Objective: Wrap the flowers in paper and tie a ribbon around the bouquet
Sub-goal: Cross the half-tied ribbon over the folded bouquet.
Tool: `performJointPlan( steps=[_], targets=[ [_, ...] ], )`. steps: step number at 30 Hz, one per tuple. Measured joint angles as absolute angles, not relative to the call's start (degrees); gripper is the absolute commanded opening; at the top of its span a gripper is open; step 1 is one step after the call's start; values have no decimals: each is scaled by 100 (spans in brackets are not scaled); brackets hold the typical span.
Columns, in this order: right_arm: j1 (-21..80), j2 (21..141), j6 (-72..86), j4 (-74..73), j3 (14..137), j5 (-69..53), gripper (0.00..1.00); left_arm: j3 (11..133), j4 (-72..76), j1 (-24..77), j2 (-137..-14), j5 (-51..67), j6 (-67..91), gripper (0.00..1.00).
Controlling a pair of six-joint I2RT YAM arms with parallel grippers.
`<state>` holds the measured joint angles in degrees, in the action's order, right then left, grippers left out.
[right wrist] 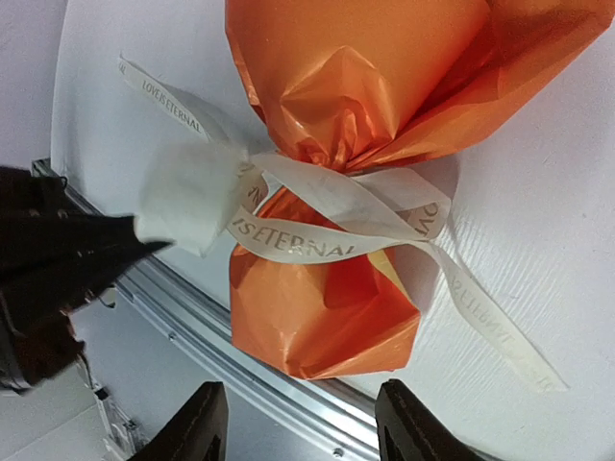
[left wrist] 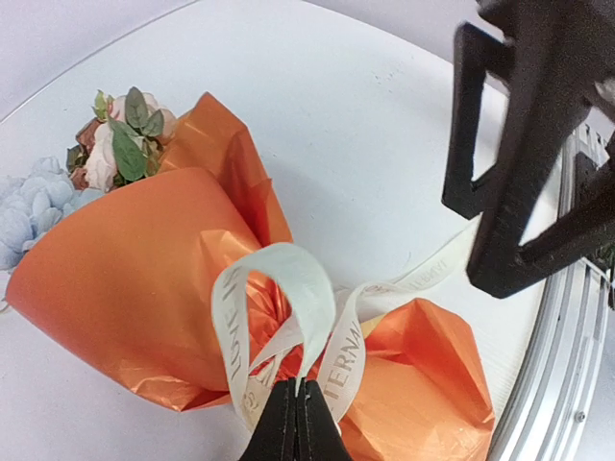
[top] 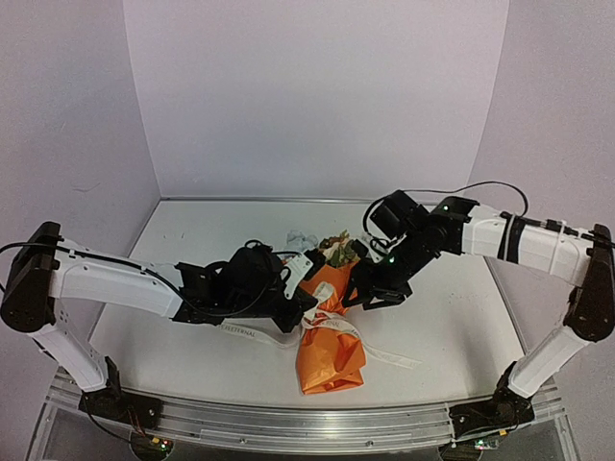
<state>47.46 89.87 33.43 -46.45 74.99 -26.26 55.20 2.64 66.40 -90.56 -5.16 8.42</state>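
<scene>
A: Two grippers meet over the bouquet (top: 332, 331). Which one has the ribbon (left wrist: 288, 288)?

B: Left gripper (left wrist: 296, 403): jaws pressed fully together, pinching the base of a ribbon loop that stands up from the bouquet's waist. Right gripper (right wrist: 307, 427): fingers apart, nothing between them, hanging above the same waist.

A: How does the bouquet lie?

B: Flat on the table (top: 192, 240), centre of the overhead view. Its long axis runs top to bottom of that frame, with the flowers (left wrist: 120, 144) at the upper end and the twisted tail of orange paper (right wrist: 322, 307) at the lower end, toward the arm bases. The ribbon crosses that axis at the narrow middle.

A: And the loose ends?

B: One trails to the lower right of the overhead frame, on the right arm's side. The other runs left, under the left arm.

A: So the coming move?

B: Likely the empty gripper's. The right-hand tail lies below and to the right of it in the overhead view, nearer to it than to the other arm.
</scene>
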Motion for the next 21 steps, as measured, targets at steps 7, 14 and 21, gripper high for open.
performJointPlan(
  steps=[7,14,21],
  targets=[
    [4744,8328,2250,-2728,5529,-2207,60,5384,525,6469,-8813,-513,1150,0],
    [4746,8626,1024,-1491,5112,-2197,61,5382,609,6400,-8794,-461,1272,0],
    [4746,9110,370,-992,5300,-2387,63,5380,609,6329,-8794,-394,1355,0]
  ],
)
